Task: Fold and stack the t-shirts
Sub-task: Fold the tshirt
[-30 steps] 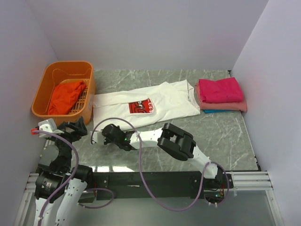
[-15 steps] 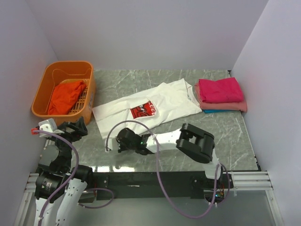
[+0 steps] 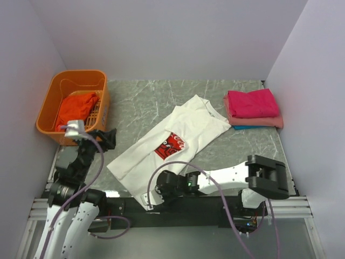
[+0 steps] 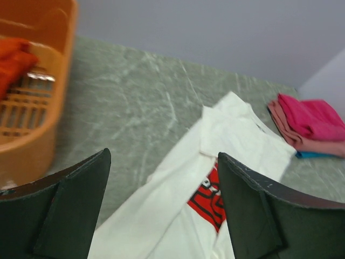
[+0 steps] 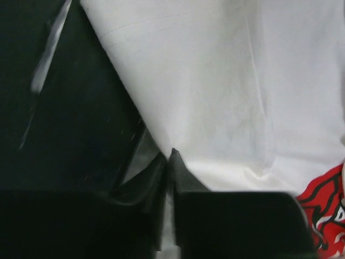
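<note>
Grey-green marbled stone makes up the surface point(image 3: 151, 97) in front of me, boxed in by plain pale walls point(image 3: 172, 38). At its far left corner stands an orange plastic basket point(image 3: 49, 91). It holds a single orange-red t-shirt point(image 3: 75, 109), crumpled on the slatted bottom (my left wrist camera catches only a bunched bit of it at the basket's far end).

At the far right corner sits the pile of folded shirts. A magenta t-shirt point(image 3: 252, 102) is on top, a pink t-shirt point(image 3: 264, 122) lies under it, and a thin sliver of a blue t-shirt point(image 3: 242, 128) shows at the bottom.

The white t-shirt point(image 3: 188, 127) lies partly folded on a slant across the middle of the surface. Its collar end points toward the pile, its hem is toward my bases, and its red print point(image 3: 171, 145) faces up.

My right tool point(image 3: 157, 192) is low at the near edge of the surface, its fingers pressed together on a hem corner of the white t-shirt. In the right wrist view the cloth's edge runs straight down into the pinch.

My left tool point(image 3: 107, 135) hangs just beside the basket's near right corner, above the surface. It is spread wide with nothing between its fingers point(image 4: 70, 210) (through the gap I look down on the white t-shirt and, further off, the pile).
</note>
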Action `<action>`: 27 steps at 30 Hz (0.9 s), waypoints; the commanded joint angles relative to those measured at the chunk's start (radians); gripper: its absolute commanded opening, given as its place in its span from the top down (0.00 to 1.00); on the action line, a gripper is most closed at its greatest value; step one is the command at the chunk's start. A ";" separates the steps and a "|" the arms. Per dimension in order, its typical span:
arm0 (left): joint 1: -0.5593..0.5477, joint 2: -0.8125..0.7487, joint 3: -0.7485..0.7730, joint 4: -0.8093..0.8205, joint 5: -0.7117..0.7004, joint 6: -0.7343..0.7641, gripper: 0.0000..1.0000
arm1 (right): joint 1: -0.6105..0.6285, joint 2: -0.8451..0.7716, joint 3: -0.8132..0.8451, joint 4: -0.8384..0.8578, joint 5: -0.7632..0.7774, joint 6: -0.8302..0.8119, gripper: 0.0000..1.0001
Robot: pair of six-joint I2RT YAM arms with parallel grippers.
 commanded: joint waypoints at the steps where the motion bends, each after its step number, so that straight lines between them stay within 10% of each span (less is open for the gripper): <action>1: 0.004 0.137 -0.034 0.145 0.185 -0.080 0.15 | -0.021 -0.115 -0.005 -0.170 -0.040 -0.032 0.76; 4: 0.004 0.328 -0.022 0.224 0.289 -0.130 0.17 | -0.138 -0.268 0.003 -0.276 -0.103 -0.069 0.41; 15: -0.100 1.296 0.508 0.164 0.561 -0.008 0.31 | -0.896 -0.626 -0.008 -0.172 -0.179 0.144 0.01; 20: -0.134 1.647 0.826 0.092 0.578 0.047 0.28 | -1.213 -0.459 0.180 -0.457 -0.596 0.195 0.05; 27: -0.173 1.961 1.144 -0.017 0.600 0.097 0.26 | -1.310 -0.488 0.179 -0.458 -0.684 0.262 0.07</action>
